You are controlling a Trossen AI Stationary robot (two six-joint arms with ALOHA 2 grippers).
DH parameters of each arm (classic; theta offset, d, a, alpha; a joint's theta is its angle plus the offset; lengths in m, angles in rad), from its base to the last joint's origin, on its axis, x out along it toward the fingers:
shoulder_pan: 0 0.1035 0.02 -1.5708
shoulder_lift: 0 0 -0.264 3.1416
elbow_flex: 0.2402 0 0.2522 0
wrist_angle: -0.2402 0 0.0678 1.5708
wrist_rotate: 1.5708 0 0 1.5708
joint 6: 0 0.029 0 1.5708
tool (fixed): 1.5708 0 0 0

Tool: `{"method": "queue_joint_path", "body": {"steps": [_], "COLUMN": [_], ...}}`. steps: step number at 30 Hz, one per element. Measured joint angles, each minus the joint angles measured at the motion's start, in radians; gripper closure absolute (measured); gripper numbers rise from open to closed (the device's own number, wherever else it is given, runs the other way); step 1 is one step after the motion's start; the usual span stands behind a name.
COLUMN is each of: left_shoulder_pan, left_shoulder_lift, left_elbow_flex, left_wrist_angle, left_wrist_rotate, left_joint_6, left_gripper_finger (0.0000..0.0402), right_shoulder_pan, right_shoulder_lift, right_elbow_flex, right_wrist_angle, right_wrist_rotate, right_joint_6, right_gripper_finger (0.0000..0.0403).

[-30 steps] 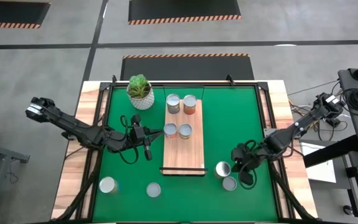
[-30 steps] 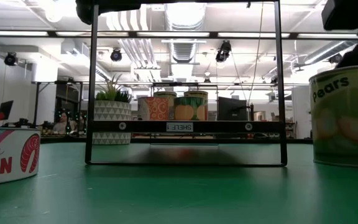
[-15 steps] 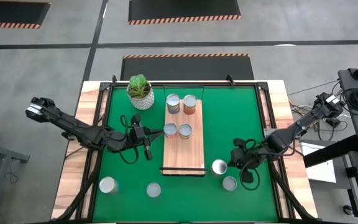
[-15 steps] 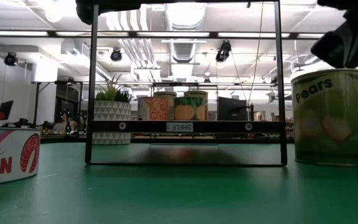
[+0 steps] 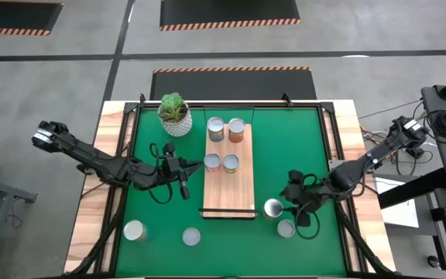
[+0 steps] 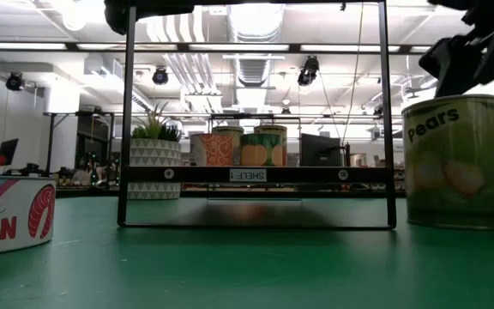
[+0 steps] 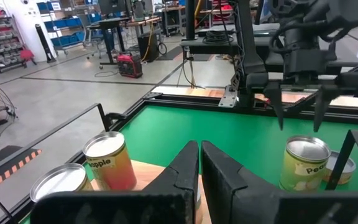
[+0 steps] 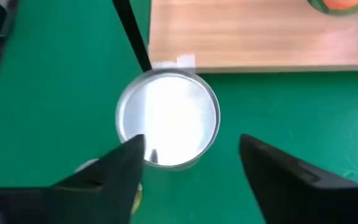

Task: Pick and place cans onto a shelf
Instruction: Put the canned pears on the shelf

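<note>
Pears can point(image 5: 273, 208) stands on the green mat just beside the shelf point(image 5: 228, 182) near corner; right end effector point(image 8: 191, 163) hovers above it, fingers spread. Risk: off-centre descent tips the can against the shelf frame

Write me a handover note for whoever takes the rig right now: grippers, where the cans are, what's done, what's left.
Right gripper: open, above the Pears can, holding nothing.
Left gripper: shut, empty, waiting off the shelf's left side.
Cans: four on the shelf, two at its far end, two in the middle. Four on the mat: the Pears can upright by the shelf's near right corner, one just on its near side, two at the near left.
Done: four cans shelved.
Left: four to shelve. Likely the Pears can next, since the right gripper is over it.
</note>
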Motion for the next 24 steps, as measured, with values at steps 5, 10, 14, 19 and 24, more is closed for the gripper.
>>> {"method": "queue_joint_path", "body": {"steps": [5,10,14,19,24], "left_shoulder_pan": [0.0,0.0,0.0,0.0,0.0], "left_shoulder_lift": [0.0,0.0,0.0,0.0,0.0], "left_elbow_flex": [0.0,0.0,0.0,0.0,0.0], "left_wrist_angle": [0.001,0.003,0.006,0.006,0.006], "left_wrist_rotate": [0.0,0.0,-0.001,-0.001,-0.001], "left_joint_6": [0.0,0.001,0.001,0.001,0.001], "left_gripper_finger": [0.0402,0.0402,0.0402,0.0402,0.0402], "right_shoulder_pan": [0.0,0.001,0.0,0.0,0.0], "right_shoulder_lift": [0.061,0.112,0.142,0.147,0.125], "right_elbow_flex": [0.002,0.0,0.006,0.006,0.006], "right_wrist_angle": [-0.002,0.014,0.021,0.022,0.023], "right_wrist_rotate": [-0.022,-0.091,-0.103,-0.081,-0.074], "right_joint_6": [-0.004,-0.012,-0.012,-0.009,-0.008], "right_gripper_finger": [0.0058,0.0029,0.0028,0.0028,0.0028]}}
